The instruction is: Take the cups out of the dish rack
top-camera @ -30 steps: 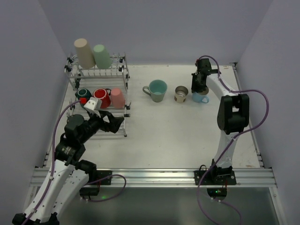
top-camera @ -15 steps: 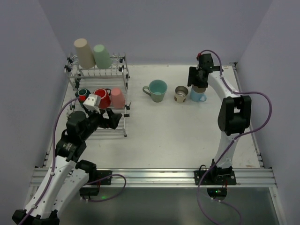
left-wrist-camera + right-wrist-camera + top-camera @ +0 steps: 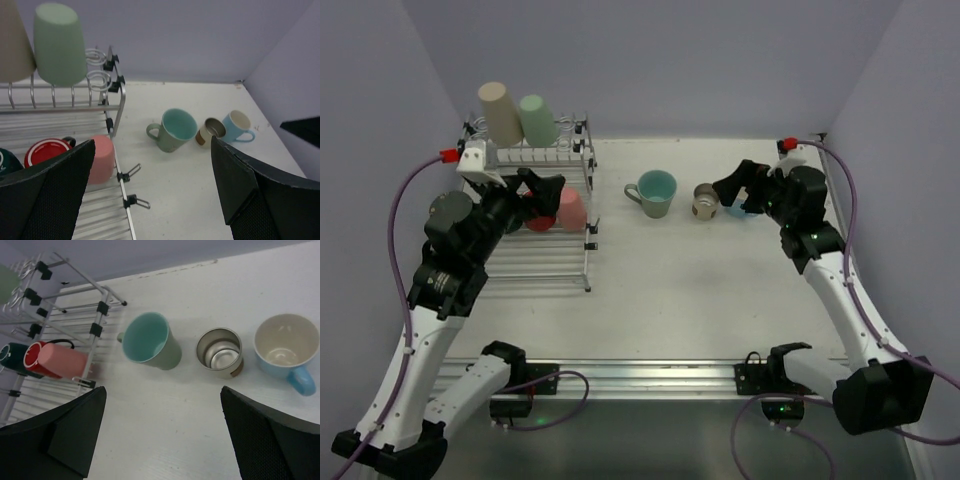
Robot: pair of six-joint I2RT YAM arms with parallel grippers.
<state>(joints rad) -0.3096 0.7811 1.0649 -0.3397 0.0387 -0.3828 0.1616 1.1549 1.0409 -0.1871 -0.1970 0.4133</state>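
The dish rack (image 3: 587, 262) stands at the back left. On its raised tier are a beige cup (image 3: 492, 112) and a mint green cup (image 3: 533, 118), both upside down. A pink cup (image 3: 571, 209), a red cup (image 3: 47, 151) and a dark green cup (image 3: 12, 356) lie on the lower tier. My left gripper (image 3: 542, 193) hovers open over that lower tier, empty. On the table stand a teal mug (image 3: 653, 192), a small grey-brown cup (image 3: 706, 200) and a light blue mug (image 3: 285, 347). My right gripper (image 3: 740, 195) hangs open high above the table, clear of the light blue mug, holding nothing.
Black clips stick out from the rack's right rail (image 3: 120, 175). Grey walls close in the back and both sides. Bare white table (image 3: 700, 290) lies in front of the three standing cups.
My right gripper has opened, let go of the light blue mug and drawn back. My left arm has risen and moved from the rack's front toward the cups on its lower tier.
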